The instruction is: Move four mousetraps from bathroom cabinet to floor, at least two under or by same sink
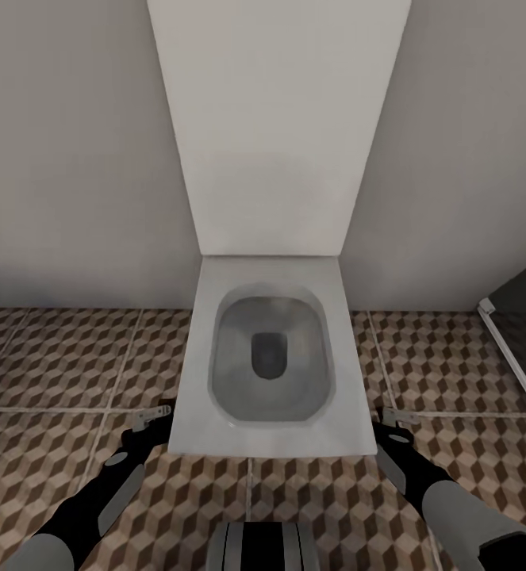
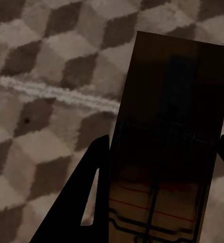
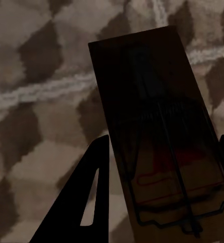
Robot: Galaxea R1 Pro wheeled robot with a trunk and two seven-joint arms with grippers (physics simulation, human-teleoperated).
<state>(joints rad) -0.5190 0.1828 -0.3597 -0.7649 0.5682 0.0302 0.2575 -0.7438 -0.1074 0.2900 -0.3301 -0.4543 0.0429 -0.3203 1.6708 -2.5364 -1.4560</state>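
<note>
Each of my grippers is shut on a mousetrap. In the left wrist view a tan mousetrap point(image 2: 168, 126) with dark spring wire and a red mark sits between the fingers of my left gripper point(image 2: 160, 192), above the cube-patterned bathroom floor point(image 2: 41, 61). The right wrist view has a second mousetrap point(image 3: 152, 116) in my right gripper point(image 3: 160, 187), also over the tiles. In the head view the left gripper point(image 1: 153, 418) and right gripper point(image 1: 391, 422) hang low on either side of a toilet bowl. The cabinet and the bathroom sink are out of view.
A white toilet point(image 1: 215, 428) with its raised lid point(image 1: 274, 127) stands straight ahead against a pale wall. A dark panel with a white frame edge point(image 1: 516, 349) is at the right. Patterned bathroom floor point(image 1: 56, 357) stretches to both sides of the toilet.
</note>
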